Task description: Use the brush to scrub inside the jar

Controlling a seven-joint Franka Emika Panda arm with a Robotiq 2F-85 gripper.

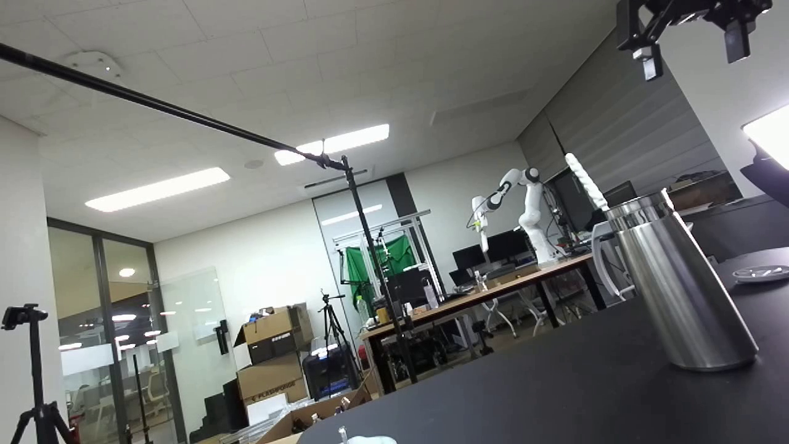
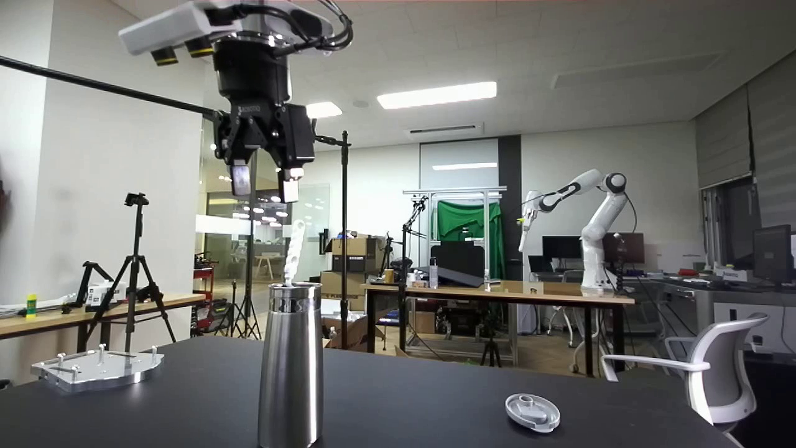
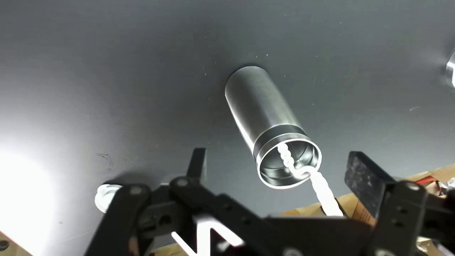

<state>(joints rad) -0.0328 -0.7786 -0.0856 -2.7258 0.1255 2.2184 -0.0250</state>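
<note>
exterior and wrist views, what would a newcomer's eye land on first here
In an exterior view, the tall metal jar stands upright on the black table, the white brush sticking out of its open top. Above hangs the hand, open and empty. Farther back, a white robot arm stands on a wood-topped table.

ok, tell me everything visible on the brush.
The brush is white, perhaps plastic, with a ridged, twisted-looking handle. It stands at a lean in the jar, handle sticking out of the open mouth. The wrist view shows a bend at the rim, where it seems to rest, and a lumpy stretch going inside. Lower end hidden; no bristles show. The fingers are apart above it, not touching.
</note>
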